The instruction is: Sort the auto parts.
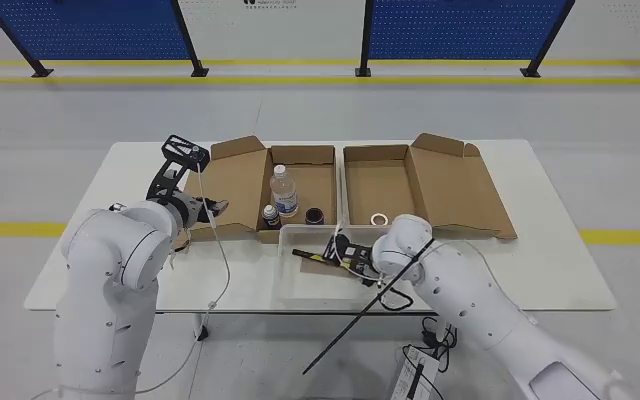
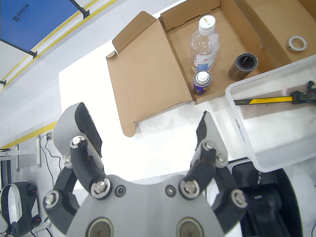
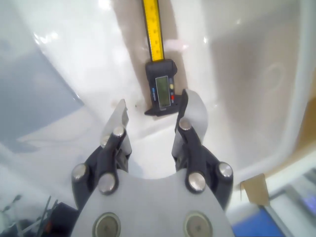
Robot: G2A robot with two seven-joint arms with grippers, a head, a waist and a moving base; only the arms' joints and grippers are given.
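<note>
The white table (image 1: 560, 270) carries two open cardboard boxes (image 1: 235, 185) and a clear bin (image 1: 290, 280).

White rounded arms (image 1: 110, 260), silver fingers (image 2: 64, 124) (black pads (image 2: 88, 128))

Dark lettering with a logo stands on the blue panel (image 2: 24, 13). The clear bottle (image 2: 205, 48) and the small can (image 2: 202, 82) carry printed labels, too small to make out. The caliper (image 3: 154, 45) bears scale marks on its yellow bar, and its screen shows no digits.
</note>
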